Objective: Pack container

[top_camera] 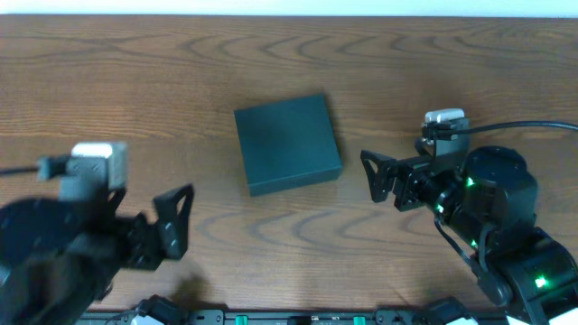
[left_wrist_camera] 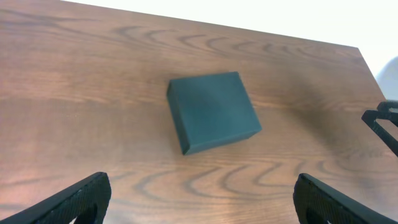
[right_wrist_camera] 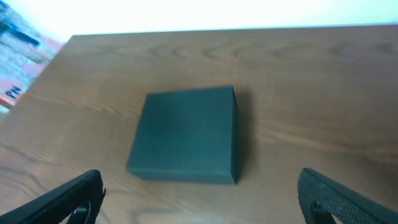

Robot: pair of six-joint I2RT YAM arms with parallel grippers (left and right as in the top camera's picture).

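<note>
The container (top_camera: 287, 143) is a dark teal square box lying flat with its lid shut in the middle of the wooden table. It also shows in the left wrist view as the container (left_wrist_camera: 212, 111) and in the right wrist view as the container (right_wrist_camera: 185, 132). My left gripper (top_camera: 181, 226) hangs to its lower left, jaws spread wide and empty (left_wrist_camera: 200, 186). My right gripper (top_camera: 372, 179) stands just right of the box, also wide open with nothing between its fingers (right_wrist_camera: 200, 180). Neither gripper touches the box.
The brown wooden table (top_camera: 135, 81) runs to a pale far edge at the top. Beyond its corner in the right wrist view lies a red and patterned patch (right_wrist_camera: 18, 68). A black finger of the right gripper (left_wrist_camera: 382, 121) pokes into the left wrist view.
</note>
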